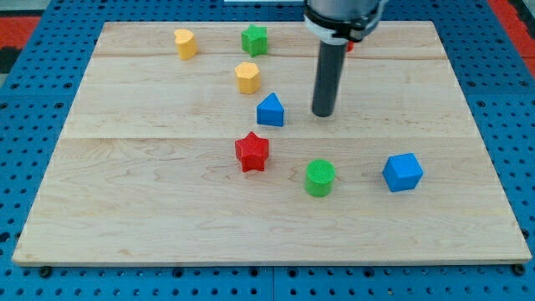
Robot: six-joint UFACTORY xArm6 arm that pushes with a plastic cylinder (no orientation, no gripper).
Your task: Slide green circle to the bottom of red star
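The green circle (319, 177) lies on the wooden board, below and to the right of the red star (252, 152). The two are apart, with a gap of about one block width. My tip (323, 114) stands above the green circle toward the view's top, clear of it, and just right of the blue triangular block (270, 110). It touches no block.
A blue cube (403, 172) lies right of the green circle. A yellow hexagon block (247, 77), a green star (254, 39) and another yellow block (185, 43) sit toward the view's top. A small red piece (349, 47) peeks out behind the rod.
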